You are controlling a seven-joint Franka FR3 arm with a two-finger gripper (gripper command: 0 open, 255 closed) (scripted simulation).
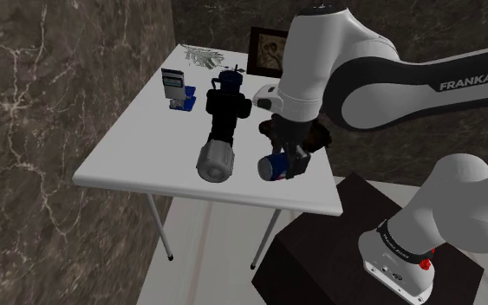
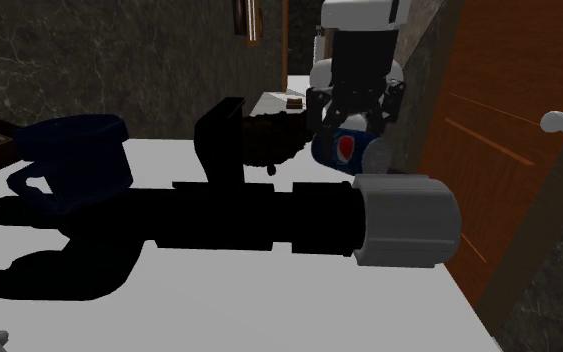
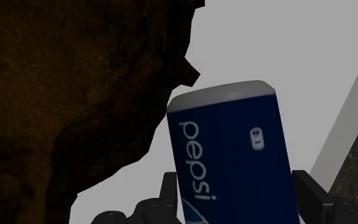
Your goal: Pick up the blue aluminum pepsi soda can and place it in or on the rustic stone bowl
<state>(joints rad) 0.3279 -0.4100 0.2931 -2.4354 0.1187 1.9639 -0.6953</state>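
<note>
My gripper (image 1: 282,163) is shut on a blue Pepsi can (image 1: 275,167), which hangs tilted low over the white table (image 1: 138,160) near its front edge. In the wrist view the can (image 3: 231,159) sits between the two black fingers (image 3: 166,191), with its grey rim pointing away. The second exterior view shows the can (image 2: 347,148) under the gripper (image 2: 355,132). The dark brown rough stone bowl (image 3: 69,102) lies close beside the can. It stands just beyond the gripper (image 1: 266,128), mostly hidden by it, and behind the black tool in the second exterior view (image 2: 271,138).
A long black tool with a grey end (image 1: 216,158) lies along the table, to the can's left in the shoulder view. A dark blue mug (image 1: 230,80) stands at its far end. A small boxed item (image 1: 175,87), pale grey sprigs (image 1: 203,56) and a framed picture (image 1: 268,50) stand at the back.
</note>
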